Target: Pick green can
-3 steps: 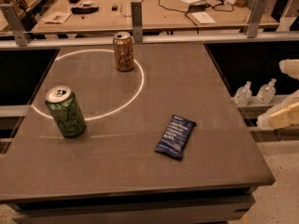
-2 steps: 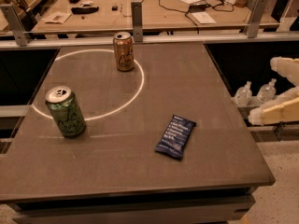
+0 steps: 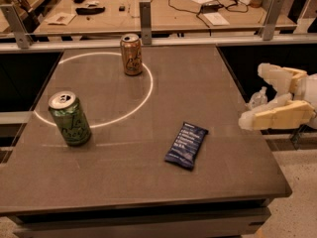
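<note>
The claw (image 3: 252, 97) hangs beyond the right edge of the desk (image 3: 198, 88), fingers apart and empty. The green can (image 3: 70, 119) stands upright near the left side, well apart from it. Reaching across, the claw could brush the blue wrapper (image 3: 186, 145) lying between them, or tip the can by arriving off-centre.

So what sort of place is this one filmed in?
Likely a lab or workshop: a test table marked with a ring, a workbench with cables behind. The open gripper hovers beside the table, far from the green can.
</note>
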Tool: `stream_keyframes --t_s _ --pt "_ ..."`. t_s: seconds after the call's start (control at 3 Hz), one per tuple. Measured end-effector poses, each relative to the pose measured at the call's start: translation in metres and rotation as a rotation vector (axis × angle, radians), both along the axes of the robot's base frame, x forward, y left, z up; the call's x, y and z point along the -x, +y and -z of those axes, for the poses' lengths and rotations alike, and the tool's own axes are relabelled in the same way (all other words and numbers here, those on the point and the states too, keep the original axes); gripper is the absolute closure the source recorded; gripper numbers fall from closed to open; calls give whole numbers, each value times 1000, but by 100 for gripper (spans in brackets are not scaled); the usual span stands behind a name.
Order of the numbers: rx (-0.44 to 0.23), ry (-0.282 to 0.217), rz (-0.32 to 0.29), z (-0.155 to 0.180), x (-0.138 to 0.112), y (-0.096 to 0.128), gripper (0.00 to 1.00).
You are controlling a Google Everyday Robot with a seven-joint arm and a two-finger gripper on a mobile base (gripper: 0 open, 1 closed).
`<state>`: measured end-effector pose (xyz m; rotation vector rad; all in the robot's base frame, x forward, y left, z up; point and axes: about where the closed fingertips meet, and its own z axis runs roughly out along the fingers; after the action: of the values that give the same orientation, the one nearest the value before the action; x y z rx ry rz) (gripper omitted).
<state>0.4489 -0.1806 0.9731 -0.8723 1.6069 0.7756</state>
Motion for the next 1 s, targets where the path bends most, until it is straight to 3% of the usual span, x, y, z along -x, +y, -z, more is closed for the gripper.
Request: stream_keyframes --t_s 0.33,1.0 --pt "0 0 0 0 0 0 0" --pt "122 5 -131 25 6 59 0"
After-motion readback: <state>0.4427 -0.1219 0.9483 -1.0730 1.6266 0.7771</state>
